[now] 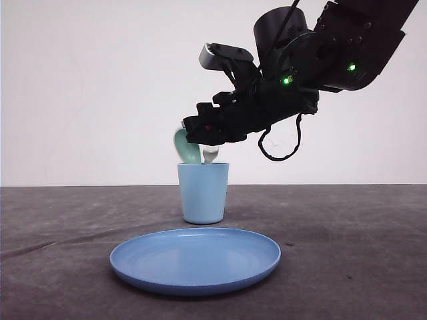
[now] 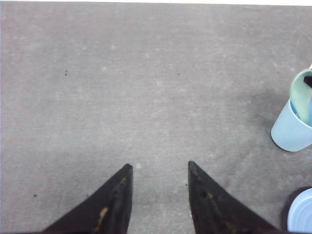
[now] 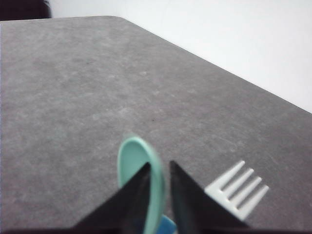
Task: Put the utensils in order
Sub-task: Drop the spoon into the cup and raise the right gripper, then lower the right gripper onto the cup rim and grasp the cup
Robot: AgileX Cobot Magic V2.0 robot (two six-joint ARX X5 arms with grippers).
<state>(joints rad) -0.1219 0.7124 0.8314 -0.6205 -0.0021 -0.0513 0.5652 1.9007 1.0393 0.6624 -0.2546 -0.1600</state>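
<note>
The mint-green spoon point(image 1: 183, 147) and the white fork point(image 1: 211, 155) both stand in the light blue cup point(image 1: 203, 193), heads sticking out above its rim. My right gripper point(image 1: 191, 135) hovers right over the cup. In the right wrist view its fingers point(image 3: 158, 163) stand a narrow gap apart around the rim of the spoon point(image 3: 129, 163), which looks blurred, with a sliver of cup point(image 3: 168, 226) showing beside it. The fork point(image 3: 239, 190) is just outside one finger. My left gripper point(image 2: 160, 165) is open over bare table, holding nothing.
A round blue plate point(image 1: 195, 259) lies in front of the cup, near the table's front. The left wrist view catches the cup point(image 2: 292, 131) with the spoon point(image 2: 302, 92) in it and a bit of the plate point(image 2: 301, 212) off to one side.
</note>
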